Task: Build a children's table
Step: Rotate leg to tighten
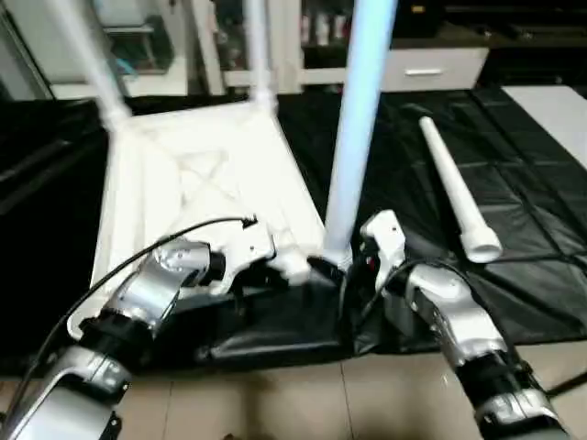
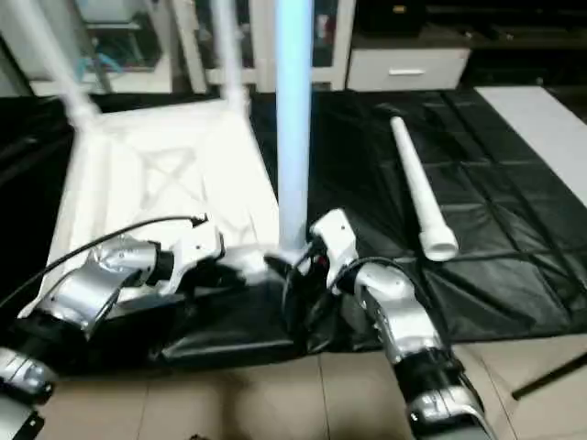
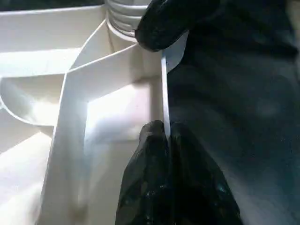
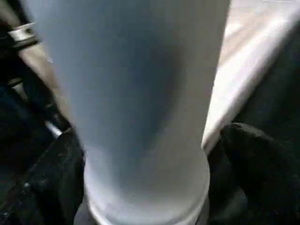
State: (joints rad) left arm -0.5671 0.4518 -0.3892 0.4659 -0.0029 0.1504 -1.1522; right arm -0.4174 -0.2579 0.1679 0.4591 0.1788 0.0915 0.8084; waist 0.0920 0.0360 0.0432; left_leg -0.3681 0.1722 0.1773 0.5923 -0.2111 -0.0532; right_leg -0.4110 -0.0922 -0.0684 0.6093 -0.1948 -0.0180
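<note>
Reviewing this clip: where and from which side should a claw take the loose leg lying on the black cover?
Grip the loose leg mid-shaft, from above, fingers straddling the tube. It lies flat, nothing beside it; its flared end points toward the robot, nearest the right claw.

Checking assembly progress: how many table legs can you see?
4: two far-corner legs and a near-corner leg stand in the upturned tabletop; one loose leg lies on the black cover.

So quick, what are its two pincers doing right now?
Left pincer: shut on the tabletop's rim.
Right pincer: open, either side of the upright leg.
</note>
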